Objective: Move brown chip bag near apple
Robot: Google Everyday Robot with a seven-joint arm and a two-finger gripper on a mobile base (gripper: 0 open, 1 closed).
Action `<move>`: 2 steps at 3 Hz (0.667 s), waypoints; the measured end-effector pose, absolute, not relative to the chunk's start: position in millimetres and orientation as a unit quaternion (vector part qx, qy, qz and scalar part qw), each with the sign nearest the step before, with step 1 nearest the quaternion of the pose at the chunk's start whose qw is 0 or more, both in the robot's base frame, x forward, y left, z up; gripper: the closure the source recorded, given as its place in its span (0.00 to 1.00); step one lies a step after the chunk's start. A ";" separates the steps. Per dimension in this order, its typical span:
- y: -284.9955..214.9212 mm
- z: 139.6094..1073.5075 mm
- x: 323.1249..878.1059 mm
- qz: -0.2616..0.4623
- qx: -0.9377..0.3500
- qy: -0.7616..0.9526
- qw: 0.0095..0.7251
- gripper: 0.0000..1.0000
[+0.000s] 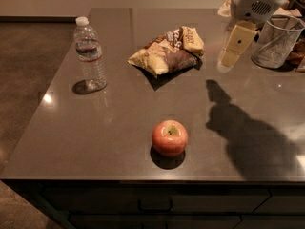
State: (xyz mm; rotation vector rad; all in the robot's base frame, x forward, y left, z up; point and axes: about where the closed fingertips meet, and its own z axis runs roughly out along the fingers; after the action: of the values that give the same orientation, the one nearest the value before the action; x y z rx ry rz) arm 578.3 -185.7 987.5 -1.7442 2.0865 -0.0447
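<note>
The brown chip bag (167,51), wrinkly dark brown foil with pale yellow ends, lies on the dark table (119,123) toward the back middle. The red-orange apple (169,137) with a yellowish-green stem patch stands near the front edge, well in front of the bag. My gripper (229,56) hangs above the table just right of the bag, at about the bag's depth, holding nothing. Its pale finger points down and casts a shadow on the table to the right of the apple.
A clear water bottle (89,54) with a white cap stands upright at the left, near the table's left edge. A wire mesh cup (277,42) stands at the back right behind the gripper, with other items at the far right edge.
</note>
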 end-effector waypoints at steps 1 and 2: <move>-169.4 973.3 606.5 -0.005 -0.636 0.739 0.223 0.00; -155.1 955.4 633.7 0.000 -0.643 0.731 0.230 0.00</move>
State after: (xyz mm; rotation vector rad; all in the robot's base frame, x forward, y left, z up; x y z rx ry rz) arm 633.7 -155.1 955.4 -1.7683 2.0114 0.0003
